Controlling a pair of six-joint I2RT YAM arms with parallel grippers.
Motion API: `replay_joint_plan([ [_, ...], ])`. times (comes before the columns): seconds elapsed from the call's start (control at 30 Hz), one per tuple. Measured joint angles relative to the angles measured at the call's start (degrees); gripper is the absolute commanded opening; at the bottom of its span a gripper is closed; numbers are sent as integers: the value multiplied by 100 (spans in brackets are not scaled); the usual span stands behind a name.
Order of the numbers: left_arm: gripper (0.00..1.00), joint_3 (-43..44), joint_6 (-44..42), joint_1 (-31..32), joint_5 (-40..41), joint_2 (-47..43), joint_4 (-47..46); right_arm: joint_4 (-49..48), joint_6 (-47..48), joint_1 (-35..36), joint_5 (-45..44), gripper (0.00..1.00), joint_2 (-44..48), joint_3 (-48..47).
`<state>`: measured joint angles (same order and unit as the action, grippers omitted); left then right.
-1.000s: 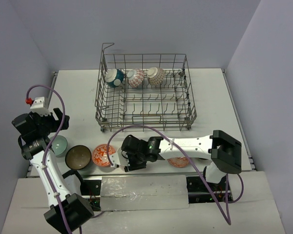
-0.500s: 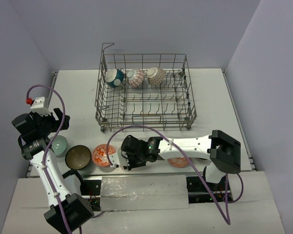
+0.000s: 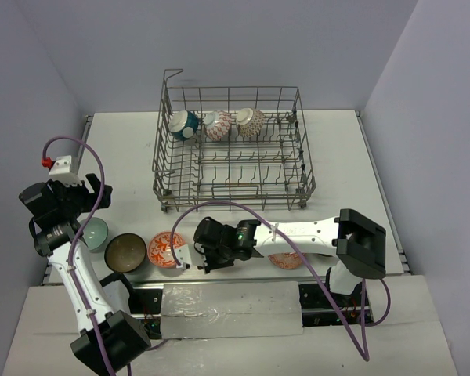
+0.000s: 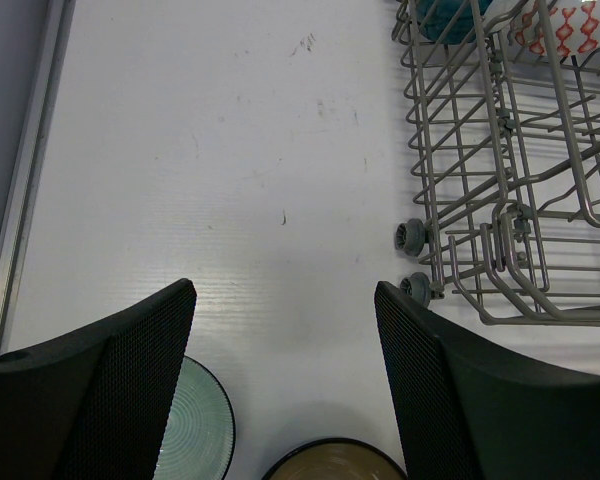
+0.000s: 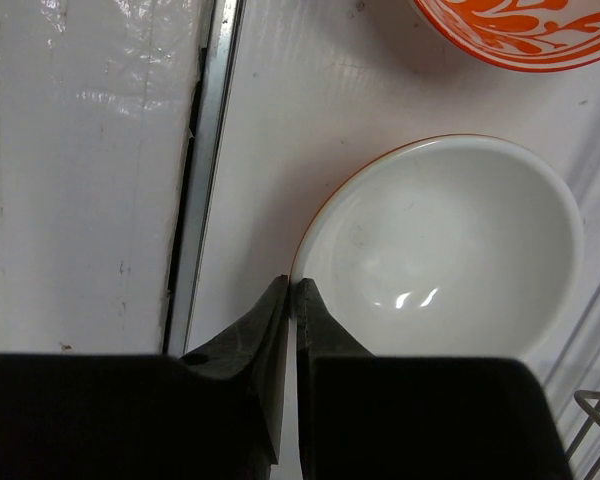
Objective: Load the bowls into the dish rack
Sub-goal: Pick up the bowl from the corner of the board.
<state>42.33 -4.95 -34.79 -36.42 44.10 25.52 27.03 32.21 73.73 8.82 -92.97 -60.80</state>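
Right claw: pinched together on the rim of the white bowl;
Left claw: fingers apart, empty, above the worktop

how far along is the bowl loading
Done: the teal bowl and two patterned bowls sit in the dish rack. In hand: the right gripper pinches the white bowl at its rim. Left on the table: pale green bowl, brown bowl, orange-patterned bowl, reddish bowl.
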Motion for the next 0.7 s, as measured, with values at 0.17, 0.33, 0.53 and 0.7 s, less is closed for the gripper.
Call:
replay_joint_plan([
  [0.17, 79, 0, 0, 0, -2, 0, 0, 2, 2, 0, 0, 0, -4, 0],
  [0.33, 79, 0, 2, 0, -13, 0, 0, 4, 2, 0, 2, 0, -7, -2],
  [0.53, 79, 0, 0, 0, -37, 0, 2, 15, 0, 0, 2, 10, -28, -33],
  [0.7, 79, 0, 0, 0, -42, 0, 2, 57, -2, 0, 4, 11, -81, -87],
])
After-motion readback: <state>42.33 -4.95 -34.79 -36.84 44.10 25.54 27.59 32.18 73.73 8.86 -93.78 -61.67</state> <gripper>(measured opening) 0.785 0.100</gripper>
